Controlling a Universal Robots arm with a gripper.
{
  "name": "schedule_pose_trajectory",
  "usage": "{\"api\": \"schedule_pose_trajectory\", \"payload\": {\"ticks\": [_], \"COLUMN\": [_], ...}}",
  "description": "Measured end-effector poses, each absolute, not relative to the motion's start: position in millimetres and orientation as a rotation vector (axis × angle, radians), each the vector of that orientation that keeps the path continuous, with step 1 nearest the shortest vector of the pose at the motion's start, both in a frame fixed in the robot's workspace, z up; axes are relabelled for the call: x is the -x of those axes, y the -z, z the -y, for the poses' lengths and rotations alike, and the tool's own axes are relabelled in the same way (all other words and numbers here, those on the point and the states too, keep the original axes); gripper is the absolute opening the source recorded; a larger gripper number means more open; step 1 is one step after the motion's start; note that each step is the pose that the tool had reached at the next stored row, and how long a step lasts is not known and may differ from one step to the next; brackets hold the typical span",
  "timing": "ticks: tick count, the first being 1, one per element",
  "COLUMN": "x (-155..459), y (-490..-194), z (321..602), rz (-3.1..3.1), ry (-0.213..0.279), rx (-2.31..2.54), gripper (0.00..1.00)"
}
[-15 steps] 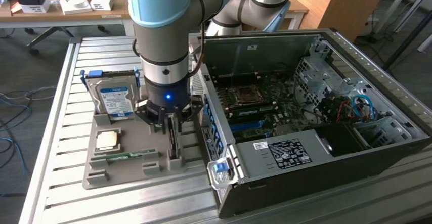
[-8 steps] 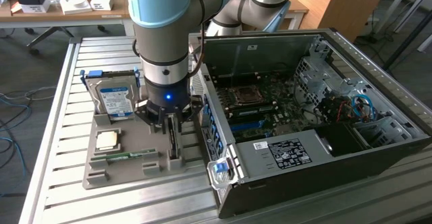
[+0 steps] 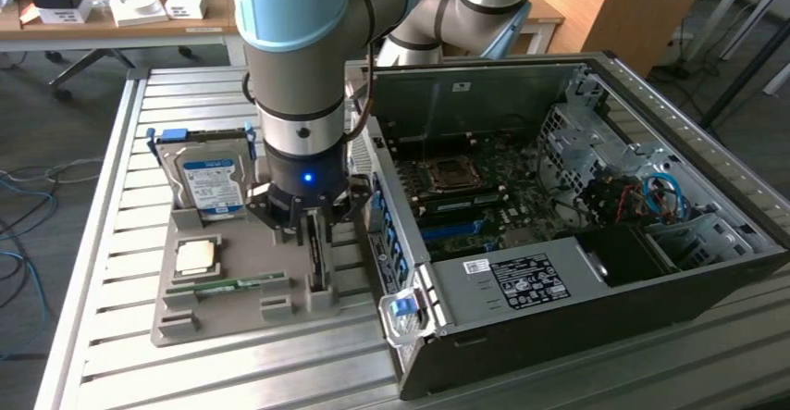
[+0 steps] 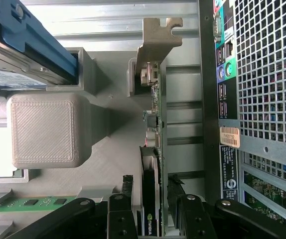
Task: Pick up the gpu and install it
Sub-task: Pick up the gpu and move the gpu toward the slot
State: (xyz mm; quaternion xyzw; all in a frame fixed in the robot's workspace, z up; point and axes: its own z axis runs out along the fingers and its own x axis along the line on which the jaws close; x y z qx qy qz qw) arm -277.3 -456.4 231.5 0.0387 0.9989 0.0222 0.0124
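Slatted metal table [image 3: 210, 373] carries a grey tray [image 3: 173, 322] just beside the open computer case [image 3: 531, 345]. Nearest in the tray lies a memory stick [image 3: 228, 285]. Behind it the gpu [image 3: 318, 267] stands on edge along the case-side rim, with the gripper [image 3: 314, 234] spread open astride it. Farther back stands the hard drive [image 3: 210, 183].

Black gpu [image 4: 150, 199] edged green, grey line-textured tray [image 4: 43, 129], blue-and-white labelled hard drive [image 3: 210, 183], silver slatted bench [image 3: 105, 373], black computer case [image 3: 531, 341].

Cluttered wooden desk [image 3: 99, 27], grey floor [image 3: 74, 114]
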Motion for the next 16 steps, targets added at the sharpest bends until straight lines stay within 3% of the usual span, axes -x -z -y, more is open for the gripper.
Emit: {"api": "schedule_pose_trajectory", "payload": {"ticks": [7, 9, 10, 16], "x": [277.4, 277.4, 277.4, 277.4], "y": [-231.5, -231.5, -231.5, -231.1], "z": [456.3, 456.3, 456.3, 456.3], "rz": [-3.114, -3.114, -3.114, -3.114], "ry": [-0.069, -0.069, -0.069, -0.069], "rx": [-0.121, -0.121, -0.121, -0.121], "gripper": [0.42, 0.40, 0.33, 0.33]}}
